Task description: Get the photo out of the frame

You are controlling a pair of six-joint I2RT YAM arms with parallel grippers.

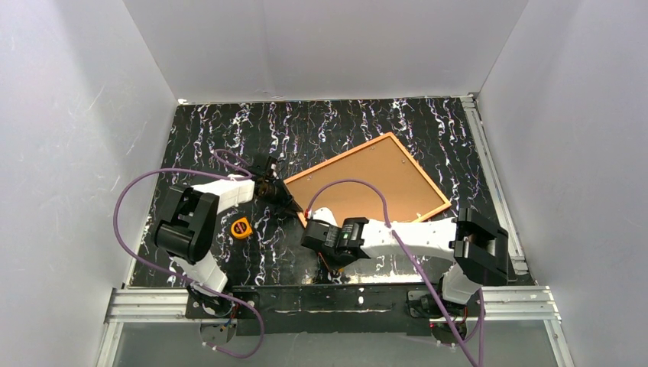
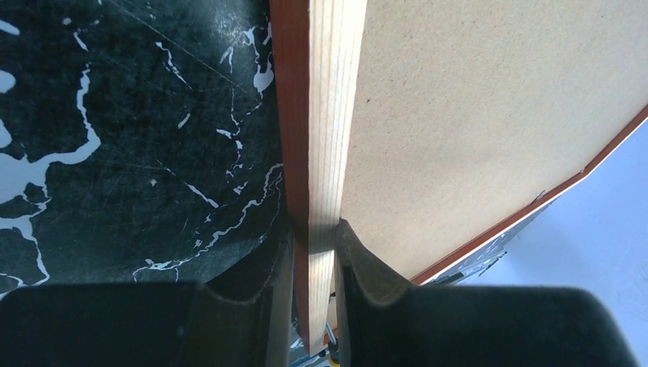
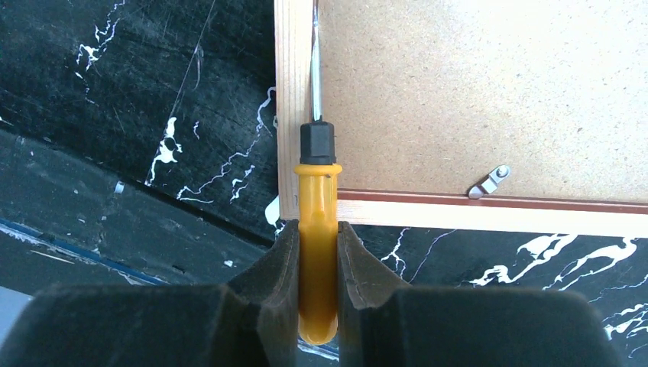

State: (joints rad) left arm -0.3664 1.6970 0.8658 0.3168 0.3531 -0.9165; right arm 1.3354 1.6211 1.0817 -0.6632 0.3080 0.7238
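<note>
Frame (image 1: pixel 340 157) lies face down on the worktop (image 1: pixel 344 115), right of centre, long sides running roughly 8 to 2 o'clock. I see a thin red-brown border, pale raw wood on its rear. The photo (image 1: pixel 382 164) sits inside it, showing only its plain brown board back.

Left jaws pinch the rail on the frame's 9 o'clock side. Right jaws pinch a yellow-handled screwdriver (image 3: pixel 317 199), its shaft lying along the rail-board seam at the 7 o'clock corner. There is a small metal clip (image 3: pixel 489 182) by the near rail. A yellow tape measure (image 1: pixel 241 228) lies at 8 o'clock from the frame.
</note>
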